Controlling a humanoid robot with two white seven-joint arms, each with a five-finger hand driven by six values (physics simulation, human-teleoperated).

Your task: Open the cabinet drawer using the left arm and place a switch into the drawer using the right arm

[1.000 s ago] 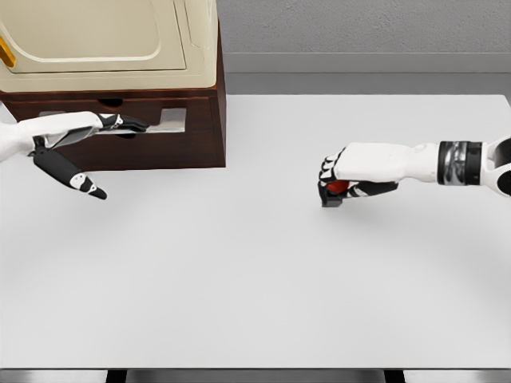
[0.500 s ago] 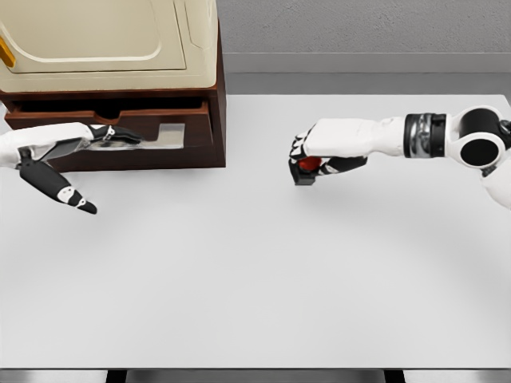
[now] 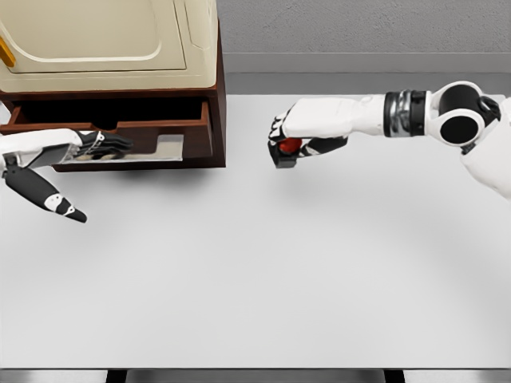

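White table [image 3: 263, 271], drawer [image 3: 152, 128] interior shadowed, switch [image 3: 287, 148] (mostly hidden) in right robot hand [image 3: 289, 142]

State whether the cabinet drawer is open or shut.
Open: the drawer juts forward from the cabinet, a dark gap above its front, left robot hand on it.

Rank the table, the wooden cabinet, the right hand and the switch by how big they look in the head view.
1. table
2. wooden cabinet, partly cropped
3. right hand
4. switch, mostly hidden in the hand
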